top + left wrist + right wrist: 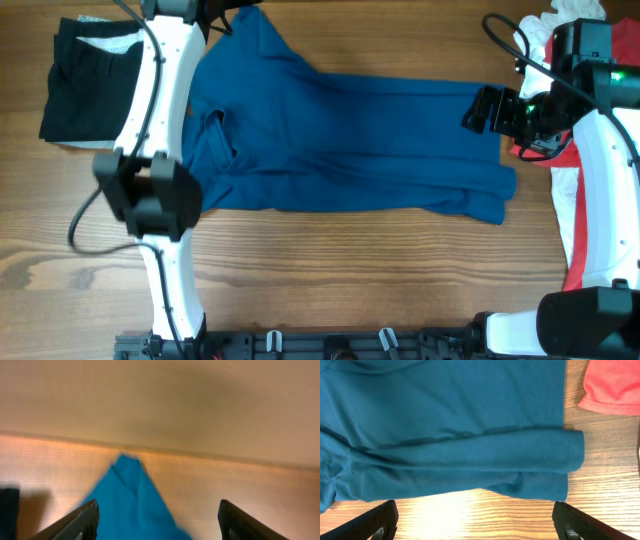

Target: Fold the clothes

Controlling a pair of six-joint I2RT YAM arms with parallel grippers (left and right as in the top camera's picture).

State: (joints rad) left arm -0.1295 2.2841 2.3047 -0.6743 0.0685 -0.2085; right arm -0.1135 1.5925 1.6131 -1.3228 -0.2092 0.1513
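Blue shirt lies lengthwise across the middle of the table, long edges turned in, collar end bunched under my left arm; fold not finished, by my reading. Left gripper sits at the far collar end, jaws standing apart; a corner of blue cloth lies flat on the table below them, nothing pinched. Right gripper hovers over the hem end, jaws spread wide, empty.

Risks, as I judge them:
- The flat corner at the left has nothing holding it; it may shift sideways and spoil the line of the fold.
- The left arm crosses the shirt's bunched end; a low retreat could drag the cloth with it.
- The layers at the hem are stacked and staggered; a shallow close may take the top layer alone and peel the fold open.
- The red T-shirt lies just beside the hem; a grasp too far right could catch it.
- The black garment sits near the left arm; a wide swing may disturb it.
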